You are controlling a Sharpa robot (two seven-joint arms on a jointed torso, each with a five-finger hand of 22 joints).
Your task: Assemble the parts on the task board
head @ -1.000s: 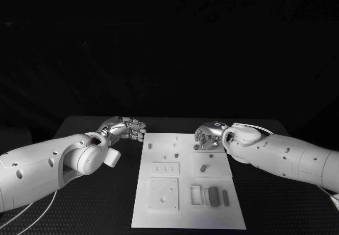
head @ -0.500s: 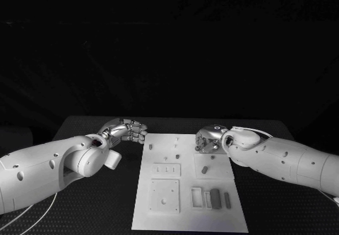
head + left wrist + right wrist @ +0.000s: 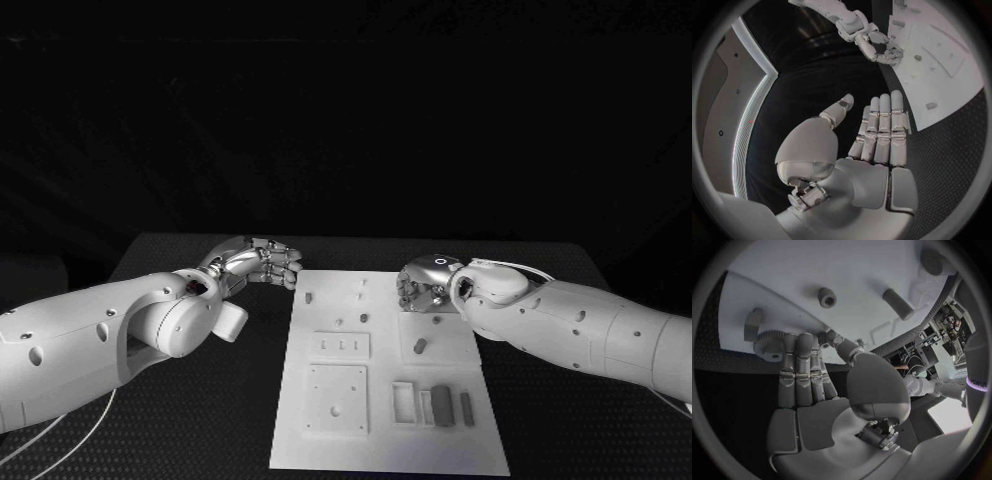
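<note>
Head view puts the task board [image 3: 387, 370] in front of you as the landmark: a white plate lying lengthwise on the black table [image 3: 173, 420], with the 2 arms coming in at its far end.

Your left hand [image 3: 255, 264] sits just off the board's far left corner, over the table and not over the plate. In the left wrist view that hand [image 3: 873, 135] has its fingers straight and laid side by side, the thumb standing a little apart, and nothing is in it.

Your right hand [image 3: 424, 285] is at the board's far right corner, over the plate itself. In the right wrist view the fingers [image 3: 798, 365] reach to a small grey toothed wheel [image 3: 770, 342] standing on the board [image 3: 836, 270], and the fingertips touch it. Whether the wheel is truly pinched, you cannot tell from here.

Other grey parts sit on the board. A short peg [image 3: 420, 346] stands about midway along the right half. 2 bars [image 3: 433, 404] lie side by side near the board's near right corner. A small piece [image 3: 307, 297] stands by the far left edge, close to your left hand.
</note>
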